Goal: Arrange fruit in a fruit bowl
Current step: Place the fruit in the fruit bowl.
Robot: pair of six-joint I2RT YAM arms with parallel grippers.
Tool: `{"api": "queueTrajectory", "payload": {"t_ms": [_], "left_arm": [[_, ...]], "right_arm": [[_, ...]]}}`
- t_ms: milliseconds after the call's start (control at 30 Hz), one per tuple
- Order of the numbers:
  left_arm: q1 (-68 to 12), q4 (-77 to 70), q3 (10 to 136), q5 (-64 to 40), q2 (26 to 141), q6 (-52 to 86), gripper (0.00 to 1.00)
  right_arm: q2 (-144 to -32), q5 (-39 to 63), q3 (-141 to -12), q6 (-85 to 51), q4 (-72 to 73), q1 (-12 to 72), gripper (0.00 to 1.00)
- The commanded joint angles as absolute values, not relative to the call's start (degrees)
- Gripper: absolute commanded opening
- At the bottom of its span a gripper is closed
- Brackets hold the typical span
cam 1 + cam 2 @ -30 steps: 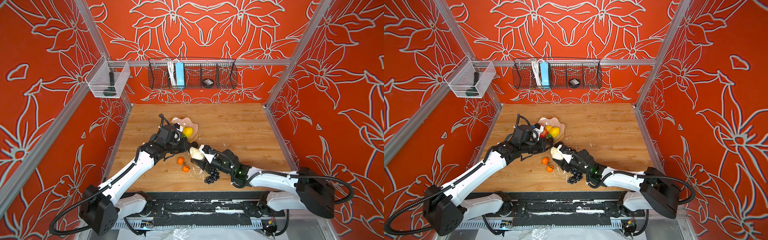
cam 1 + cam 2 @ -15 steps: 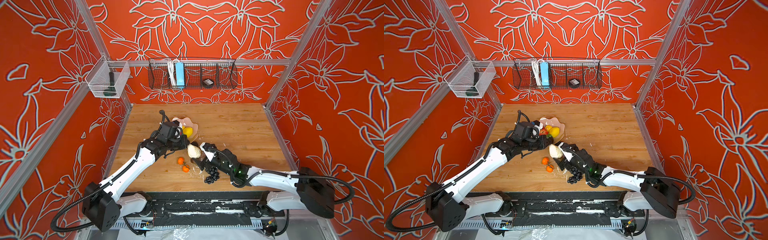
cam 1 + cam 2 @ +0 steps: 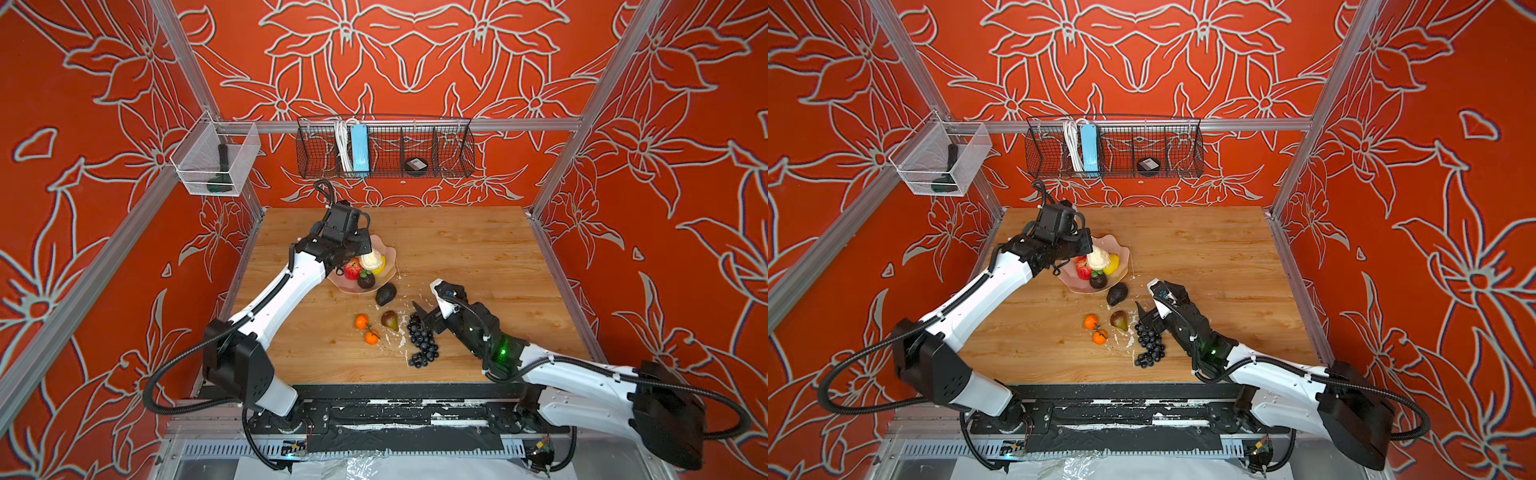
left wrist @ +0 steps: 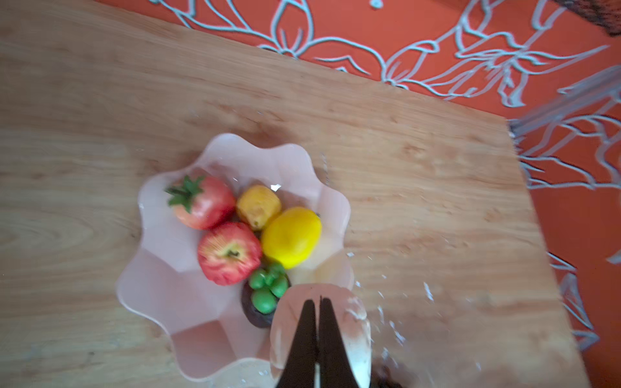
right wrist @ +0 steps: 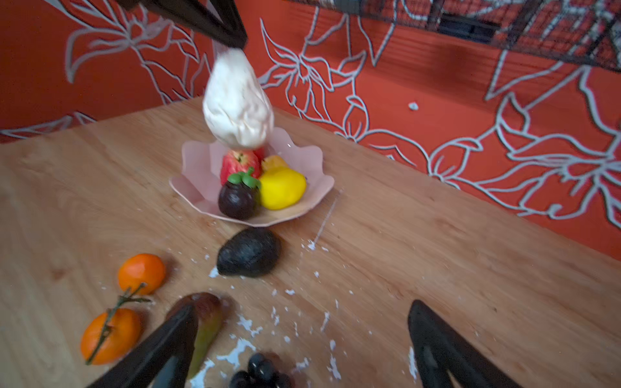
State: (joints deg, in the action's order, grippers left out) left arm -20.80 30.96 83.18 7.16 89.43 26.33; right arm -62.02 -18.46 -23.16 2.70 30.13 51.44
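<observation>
Cream lumpy fruit point(image 5: 237, 111): light, likely crumbly, best pinched at its narrow top, where the closed left jaws hold it above the pink bowl point(image 4: 161, 285) toward the bench's point(image 3: 457, 249) left edge; right jaws wide open, empty.

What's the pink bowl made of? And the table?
The bowl looks like thin matte plastic: even pale colour, moulded facets and a wavy rim. The table looks like wood or wood-print laminate: grain lines show, with little shine.
</observation>
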Motion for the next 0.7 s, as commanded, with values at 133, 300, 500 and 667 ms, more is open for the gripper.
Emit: {"api": "queueTrajectory", "payload": {"t_ms": [133,300,500,667], "left_arm": [[-15.7,35.7,83.9,18.0,92.3,23.7,0.00],[-12.0,37.9,83.3,19.0,94.2,25.7,0.00],[-8.4,35.8,80.1,11.5,95.9,28.3,0.00],[-7.7,35.2,79.7,10.4,96.9,28.7,0.00]], "right_arm": [[-62.6,-21.4,-23.5,0.8,31.5,51.0,0.98],[-63.1,-21.4,-23.8,0.3,31.1,51.0,0.98],[-63.1,-21.0,-23.5,0.2,31.9,51.0,0.98],[-64.0,-21.0,-23.8,0.1,31.8,51.0,0.98]]}}
